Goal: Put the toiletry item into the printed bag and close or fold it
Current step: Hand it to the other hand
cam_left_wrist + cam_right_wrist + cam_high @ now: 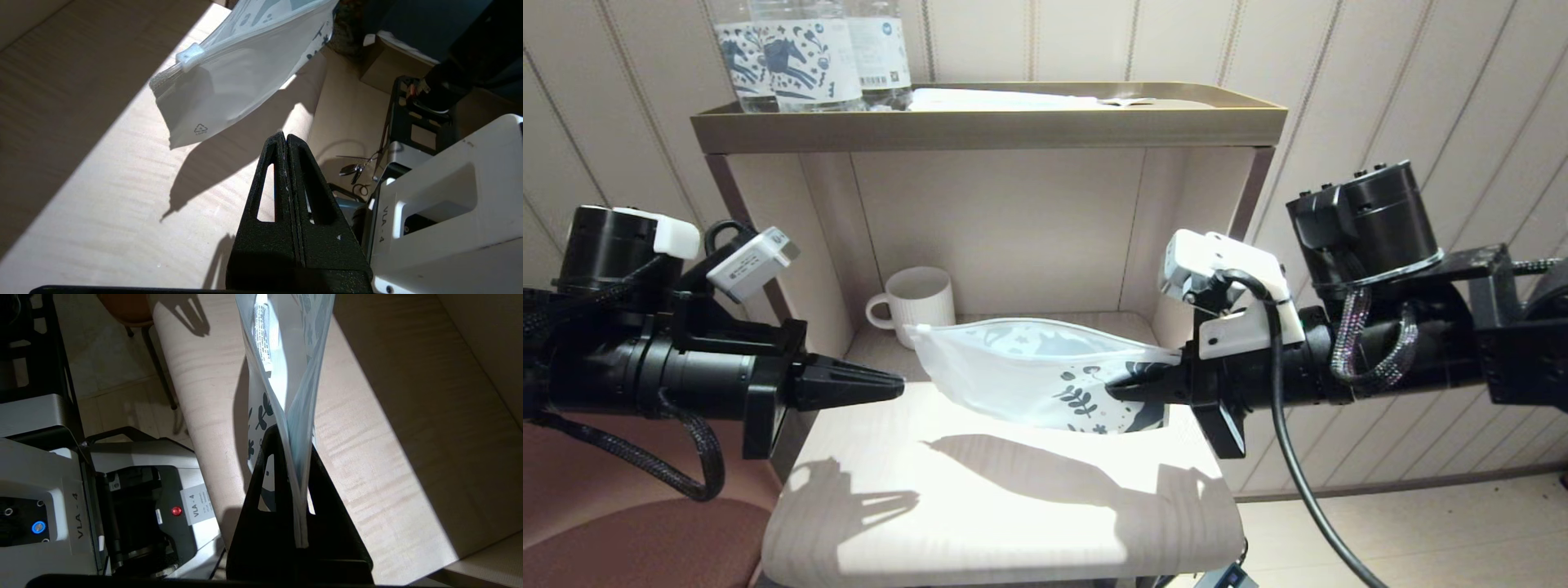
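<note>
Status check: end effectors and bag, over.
Right end effector shut on printed bag, held above table. Left end effector shut, empty, beside it. Packet inside. Nothing blocking.

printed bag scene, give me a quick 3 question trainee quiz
1. Which gripper holds the printed bag?
2. True or false: the left gripper is shut on the bag's slider.
3. Where is the toiletry item: a) on the table b) inside the bag c) in the mug?

Key:
1. The right gripper, clamped on the printed end.
2. False; it is shut, empty, apart from the bag.
3. b
</note>
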